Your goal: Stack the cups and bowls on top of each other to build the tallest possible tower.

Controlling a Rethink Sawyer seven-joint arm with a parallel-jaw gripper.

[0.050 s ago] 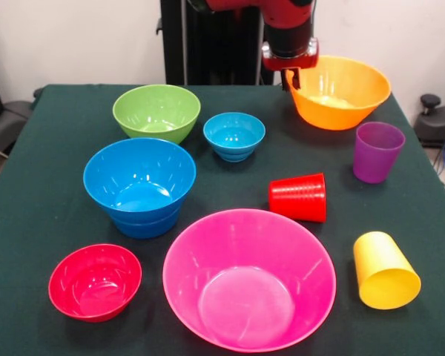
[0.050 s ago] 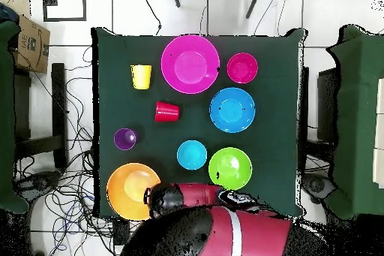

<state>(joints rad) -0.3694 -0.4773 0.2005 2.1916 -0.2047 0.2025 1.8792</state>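
My gripper (image 1: pixel 291 77) is shut on the left rim of the orange bowl (image 1: pixel 345 95), which tilts slightly at the far right corner; from above the arm covers part of this bowl (image 2: pixel 131 190). One blue bowl sits left of centre. Around it stand the green bowl (image 1: pixel 156 111), the light-blue bowl (image 1: pixel 234 135), the small red bowl (image 1: pixel 95 280) and the big pink bowl (image 1: pixel 249 278). The purple cup (image 1: pixel 377 151) is upright. The red cup (image 1: pixel 298 197) and the yellow cup (image 1: pixel 384 270) lie on their sides.
The dark green table (image 2: pixel 281 140) has its edge close to the orange bowl. A cardboard box (image 2: pixel 30 41) and loose cables (image 2: pixel 71 193) lie on the floor beside the table.
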